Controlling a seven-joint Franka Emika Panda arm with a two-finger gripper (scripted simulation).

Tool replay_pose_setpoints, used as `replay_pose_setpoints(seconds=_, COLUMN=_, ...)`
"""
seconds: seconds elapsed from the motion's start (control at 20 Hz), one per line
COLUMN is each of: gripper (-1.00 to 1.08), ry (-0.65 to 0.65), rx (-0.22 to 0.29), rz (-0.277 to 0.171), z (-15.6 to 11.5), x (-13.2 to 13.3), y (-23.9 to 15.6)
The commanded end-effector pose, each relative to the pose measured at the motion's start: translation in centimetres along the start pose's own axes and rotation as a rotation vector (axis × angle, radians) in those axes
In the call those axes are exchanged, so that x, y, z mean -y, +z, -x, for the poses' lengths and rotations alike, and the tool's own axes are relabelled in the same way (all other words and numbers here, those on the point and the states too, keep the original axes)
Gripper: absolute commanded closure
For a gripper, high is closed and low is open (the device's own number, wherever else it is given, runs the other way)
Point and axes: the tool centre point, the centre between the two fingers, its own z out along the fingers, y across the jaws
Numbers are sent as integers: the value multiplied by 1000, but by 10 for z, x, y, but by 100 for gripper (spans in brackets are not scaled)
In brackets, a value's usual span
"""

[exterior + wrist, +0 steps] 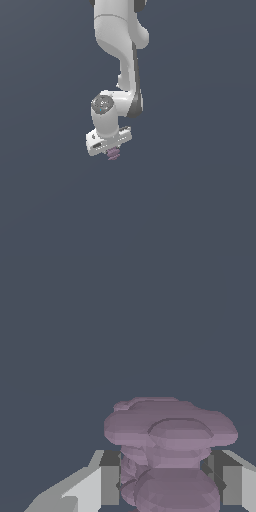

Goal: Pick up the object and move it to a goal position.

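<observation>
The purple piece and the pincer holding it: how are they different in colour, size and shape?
Colour: the purple piece is mauve, while the pincer is white with grey finger pads.
Size: in the exterior view the purple piece is much smaller than the pincer.
Shape: the purple piece is lumpy and ridged, like a short screw; the pincer has flat, straight-edged fingers.
Shared: both are in contact, the pincer closed on the purple piece.

A mauve-purple ridged object (pixel 170 456) sits between grey-and-white fingers (pixel 107 483) of a white arm (pixel 117 45) against a plain slate-blue backdrop (pixel 45 150).
</observation>
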Motion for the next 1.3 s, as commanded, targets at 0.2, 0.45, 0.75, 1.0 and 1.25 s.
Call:
replay_pose_setpoints(seconds=0.2, gripper=108, ry=0, rx=0, rz=0, z=1, x=0, y=-1)
replay_pose_setpoints(seconds=0.45, gripper=108, ry=0, rx=0, rz=0, z=8, x=-2, y=-9)
replay_pose_setpoints(seconds=0.75, gripper=108, ry=0, rx=0, rz=0, z=28, x=-6, y=-33)
replay_pose_setpoints(seconds=1.0, gripper=108, ry=0, rx=0, rz=0, z=55, x=-11, y=-64)
replay_pose_setpoints(seconds=1.25, gripper=108, ry=0, rx=0, rz=-1, z=88, x=-18, y=-104)
